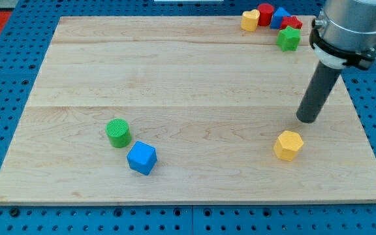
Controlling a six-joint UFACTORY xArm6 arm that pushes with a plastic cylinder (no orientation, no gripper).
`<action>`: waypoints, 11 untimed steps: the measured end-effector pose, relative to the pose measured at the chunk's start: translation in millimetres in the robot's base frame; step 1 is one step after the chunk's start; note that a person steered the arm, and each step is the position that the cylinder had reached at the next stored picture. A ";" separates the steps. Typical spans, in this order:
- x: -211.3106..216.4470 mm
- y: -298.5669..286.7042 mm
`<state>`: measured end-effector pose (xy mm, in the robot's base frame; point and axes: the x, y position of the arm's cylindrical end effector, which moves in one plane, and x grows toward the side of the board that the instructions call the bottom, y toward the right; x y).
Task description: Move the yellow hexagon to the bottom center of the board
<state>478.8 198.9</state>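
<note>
Approach step: no pincer fitted, so no open-or-closed state to tell; my tip (307, 120) stands just above-right of the yellow hexagon (288, 145), apart, low right on the worktop (188, 72); next push should likely drive it leftward toward bottom centre.

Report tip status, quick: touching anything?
My tip: no gripper, holding nothing; just above-right of the yellow hexagon, a small gap showing, not touching.

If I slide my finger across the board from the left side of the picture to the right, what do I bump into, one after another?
Green cylinder → blue cube → yellow heart → red cylinder → yellow hexagon → my tip. I skip the blue, red and green blocks bunched up at the view's top right; they overlap.
</note>
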 end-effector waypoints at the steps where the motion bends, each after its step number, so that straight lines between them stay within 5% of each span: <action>1: 19.1 1.0; 8: 55.7 -38.2; 11: 103.1 -46.5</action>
